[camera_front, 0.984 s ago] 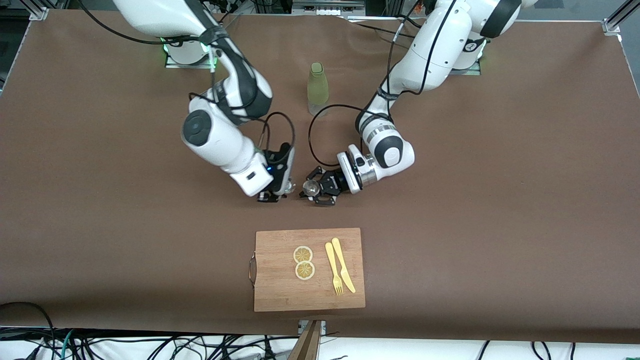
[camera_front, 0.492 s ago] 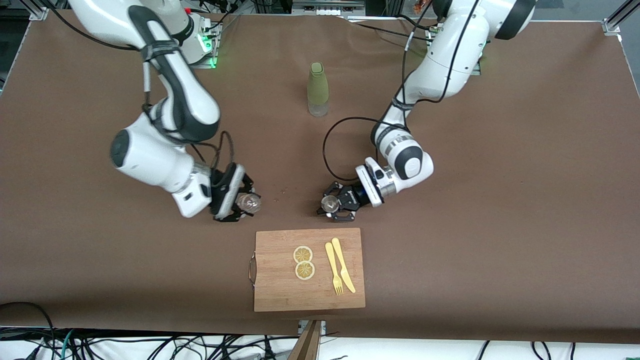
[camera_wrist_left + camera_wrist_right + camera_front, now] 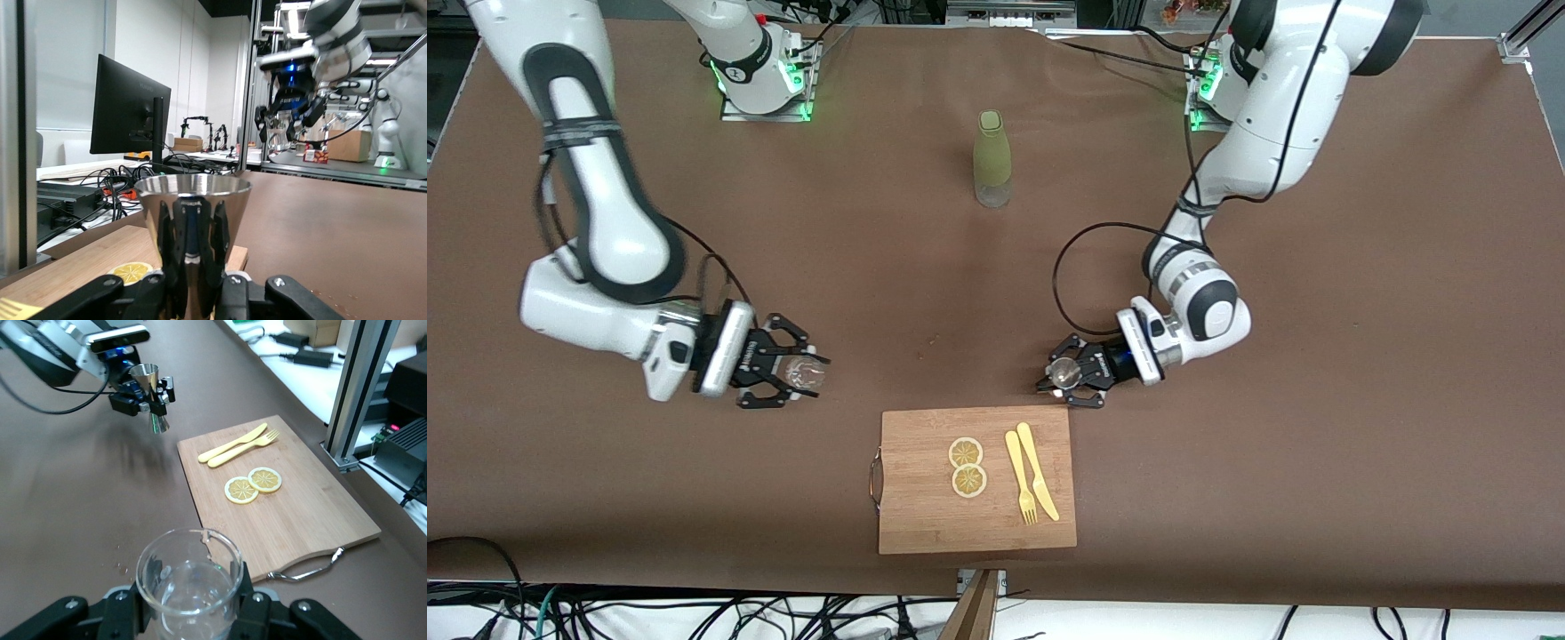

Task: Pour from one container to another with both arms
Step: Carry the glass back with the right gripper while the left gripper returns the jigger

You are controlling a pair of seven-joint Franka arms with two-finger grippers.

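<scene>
Left gripper (image 3: 1064,377) over the table by the cutting board (image 3: 925,524), clamped tight on an upright steel jigger (image 3: 193,233). Right gripper (image 3: 796,373) over the right arm's end, closed round a clear glass (image 3: 190,577).

Brown-covered table (image 3: 1316,444), white walls (image 3: 67,67), dark monitor (image 3: 127,110).

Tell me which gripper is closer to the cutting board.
Left. The left gripper, holding a metal jigger, is just over the cutting board's corner. The right gripper, holding a glass, is farther off toward the right arm's end.
</scene>
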